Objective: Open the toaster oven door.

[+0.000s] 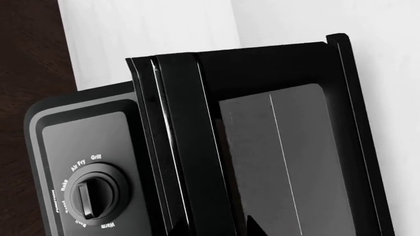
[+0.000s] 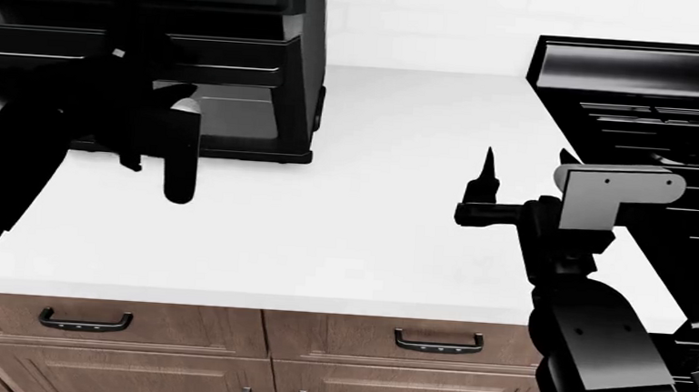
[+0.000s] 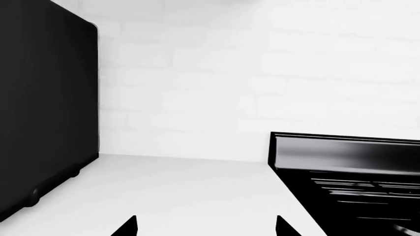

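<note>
The black toaster oven (image 2: 301, 29) stands at the back left of the white counter; its knobs run along its upper front. In the left wrist view I see its control panel (image 1: 92, 142) with one knob (image 1: 88, 196), and the door (image 1: 282, 162) with its dark glass and long bar handle (image 1: 190, 147). My left gripper (image 1: 217, 228) has a fingertip on each side of the handle and is closed on it. The door seems to stand slightly out from the front. My right gripper (image 2: 526, 157) is open and empty above the counter, also in the right wrist view (image 3: 206, 226).
A larger black stove (image 2: 647, 96) with grates fills the right, also in the right wrist view (image 3: 347, 172). The white countertop (image 2: 360, 224) lies between the two appliances. Brown drawers with bar handles (image 2: 438, 341) run below its front edge. A white tiled wall is behind.
</note>
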Tool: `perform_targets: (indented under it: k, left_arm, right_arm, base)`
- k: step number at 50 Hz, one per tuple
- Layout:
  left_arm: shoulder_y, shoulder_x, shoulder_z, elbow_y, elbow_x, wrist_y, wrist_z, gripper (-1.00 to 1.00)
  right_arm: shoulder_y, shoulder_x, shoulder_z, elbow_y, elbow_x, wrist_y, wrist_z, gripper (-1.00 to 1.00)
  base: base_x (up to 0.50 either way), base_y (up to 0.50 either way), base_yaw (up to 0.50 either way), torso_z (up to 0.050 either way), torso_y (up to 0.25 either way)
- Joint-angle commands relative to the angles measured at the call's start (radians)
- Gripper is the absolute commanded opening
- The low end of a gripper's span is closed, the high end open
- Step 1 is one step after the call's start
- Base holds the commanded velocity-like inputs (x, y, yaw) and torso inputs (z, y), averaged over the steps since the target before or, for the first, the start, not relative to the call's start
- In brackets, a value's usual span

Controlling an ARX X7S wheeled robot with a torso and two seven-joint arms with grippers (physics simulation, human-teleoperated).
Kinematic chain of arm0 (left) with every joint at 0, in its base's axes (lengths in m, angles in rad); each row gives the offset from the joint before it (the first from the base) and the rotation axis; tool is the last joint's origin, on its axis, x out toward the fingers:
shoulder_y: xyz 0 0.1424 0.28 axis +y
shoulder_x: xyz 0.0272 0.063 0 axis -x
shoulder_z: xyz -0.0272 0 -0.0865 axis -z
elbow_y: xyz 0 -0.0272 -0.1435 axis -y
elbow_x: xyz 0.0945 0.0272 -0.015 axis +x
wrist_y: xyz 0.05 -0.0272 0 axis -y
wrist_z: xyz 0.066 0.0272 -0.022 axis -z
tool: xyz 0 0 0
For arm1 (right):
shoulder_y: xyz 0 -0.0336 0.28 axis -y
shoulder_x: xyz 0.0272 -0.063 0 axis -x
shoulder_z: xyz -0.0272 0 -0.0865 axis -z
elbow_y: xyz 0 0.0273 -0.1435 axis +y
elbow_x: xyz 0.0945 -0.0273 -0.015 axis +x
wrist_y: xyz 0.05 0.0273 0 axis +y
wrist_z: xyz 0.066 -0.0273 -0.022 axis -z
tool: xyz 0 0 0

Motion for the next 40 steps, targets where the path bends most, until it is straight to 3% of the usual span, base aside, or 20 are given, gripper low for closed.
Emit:
perform_targets:
  k: [1, 22, 40]
  left_arm:
    - [0.086, -0.096, 0.006, 0.190, -0.047, -0.112, 0.095, -1.00]
    - [0.186, -0.209, -0.014, 0.374, -0.063, -0.205, 0.131, -1.00]
    - [0.249, -0.251, -0.011, 0.442, -0.066, -0.236, 0.124, -1.00]
  right_arm:
    - [-0.005, 0.003, 0.002, -0.012, 0.010, 0.000, 0.002, 1.00]
    - [-0.006, 0.013, 0.007, -0.049, 0.030, 0.017, 0.011, 1.00]
    - [-0.013, 0.017, 0.008, -0.055, 0.041, 0.012, 0.016, 1.00]
  base:
    - [0.00, 0.00, 0.00, 0.000, 0.000]
    - [0.00, 0.00, 0.00, 0.000, 0.000]
    - [0.00, 0.00, 0.00, 0.000, 0.000]
